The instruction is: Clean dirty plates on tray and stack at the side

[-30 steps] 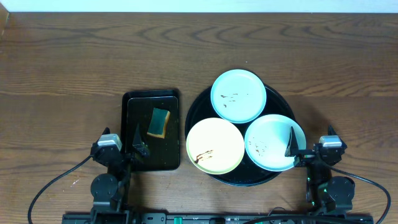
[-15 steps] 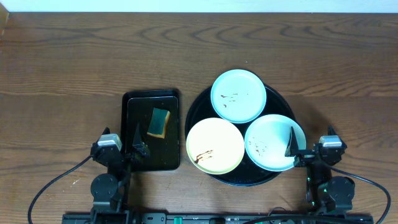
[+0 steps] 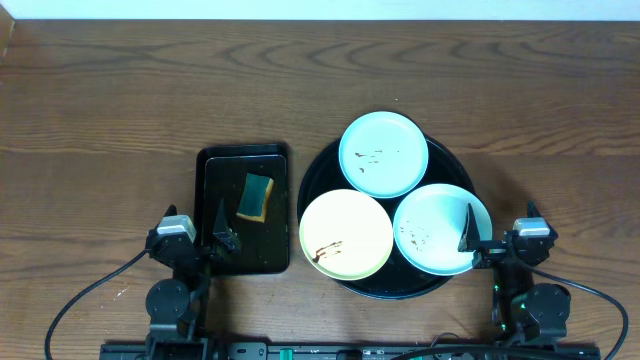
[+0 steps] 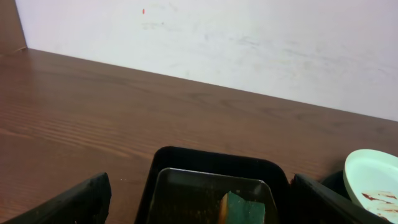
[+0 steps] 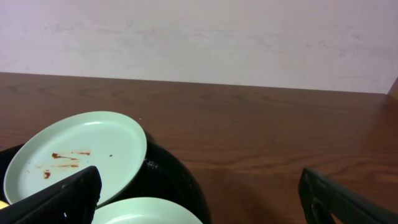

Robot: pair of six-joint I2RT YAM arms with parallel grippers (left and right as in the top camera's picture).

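– Wood-grain table (image 3: 100, 100), checked against a second ago: any change?
– None. Arms, plates and sponge (image 3: 256, 196) sit in the same places. Task not started: brown smears on all three plates, nothing stacked at the side
– Plate positions?
– All on round tray (image 3: 322, 165): far mint plate (image 3: 383, 153), yellow plate (image 3: 346, 234) near-left, near mint plate (image 3: 435, 228) near-right
– Grippers?
– Left gripper (image 4: 199, 190): jaws wide, empty, over near end of small tray (image 3: 225, 170), sponge beyond it. Right gripper (image 5: 199, 180): jaws wide, empty, at round tray's near-right edge, one finger above near mint plate's rim; contact unclear
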